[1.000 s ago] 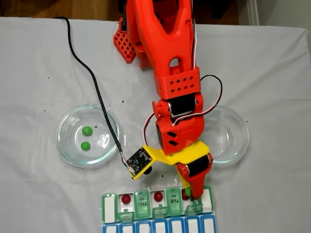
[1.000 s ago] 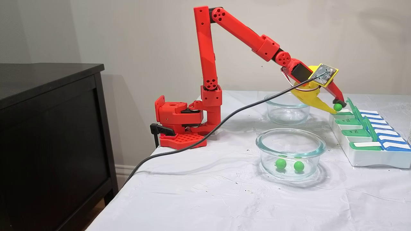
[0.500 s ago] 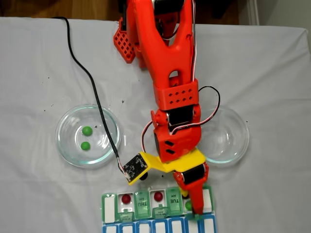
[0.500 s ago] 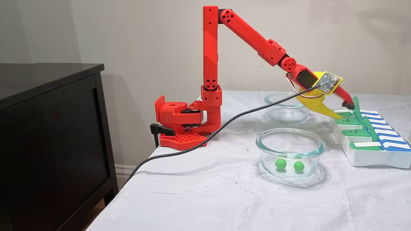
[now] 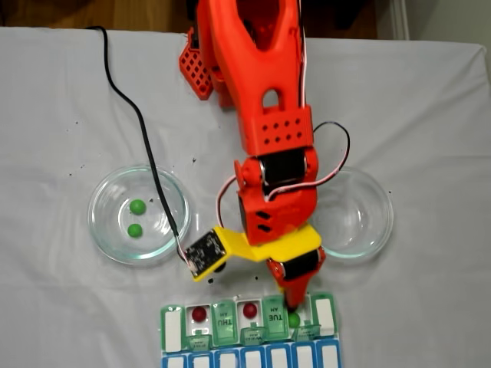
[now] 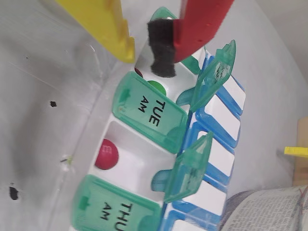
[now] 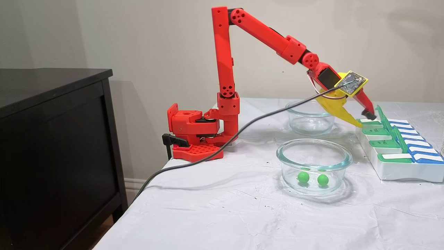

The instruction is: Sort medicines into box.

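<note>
Bench (image 7: 215,215): white cloth, carrying every item below.
Arm (image 7: 222,52): red, reaching from its base toward the box.
Dishes: two clear glass ones — near dish (image 7: 314,166) holds two green pills (image 7: 303,177); far dish (image 7: 309,118) looks empty.
Box (image 5: 249,337): green lids over a blue row, some lids standing up. In the wrist view, one red pill (image 6: 106,154) lies in the open cell between TUE and THU; a green pill (image 6: 157,87) sits in the cell past TUE, with a sliver of red beside it.
Tool (image 6: 147,55): nearly closed, holding nothing, poised just above that cell.
Risk: the raised lids (image 6: 214,77) stand near the red finger (image 6: 207,21) — a sideways swing could catch one and drag the box, spilling the sorted pills.
</note>
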`<state>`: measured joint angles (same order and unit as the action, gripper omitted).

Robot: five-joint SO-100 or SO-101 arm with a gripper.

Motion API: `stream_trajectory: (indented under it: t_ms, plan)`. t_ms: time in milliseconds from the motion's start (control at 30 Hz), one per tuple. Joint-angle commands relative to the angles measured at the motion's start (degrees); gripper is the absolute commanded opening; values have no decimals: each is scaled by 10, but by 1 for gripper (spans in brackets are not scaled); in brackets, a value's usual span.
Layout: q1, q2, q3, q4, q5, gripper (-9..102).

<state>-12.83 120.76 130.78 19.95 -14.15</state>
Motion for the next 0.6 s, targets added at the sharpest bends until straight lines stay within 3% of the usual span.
stream_trajectory:
  t_ms: [0,233,567]
  plan:
    - [4,123,-69,108,-4,0]
    - [83,126,-137,283,-80,0]
    - [201,60,-222,428,-288,0]
